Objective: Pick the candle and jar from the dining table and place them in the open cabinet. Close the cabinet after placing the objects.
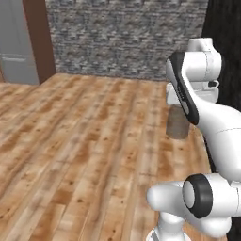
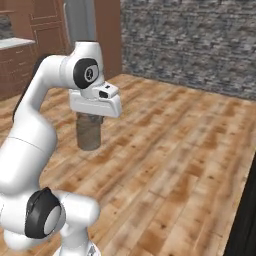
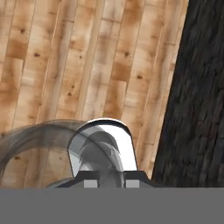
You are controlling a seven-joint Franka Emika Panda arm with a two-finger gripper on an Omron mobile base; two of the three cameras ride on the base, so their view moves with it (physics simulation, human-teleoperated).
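Grey translucent jar point(image 2: 89, 132) hangs upright beneath the pincer point(image 2: 90, 120), which is clamped on its top, above the wooden floor point(image 2: 170, 150); nothing visible inside it.

The jar's point(image 2: 89, 132) top is hidden under the white hand above it, so the end effector's point(image 2: 90, 118) fingers cannot be made out there. In the left base view the forearm covers the jar's point(image 1: 178, 123) right side. In the hand view the jar point(image 3: 41, 148) runs off the left edge.
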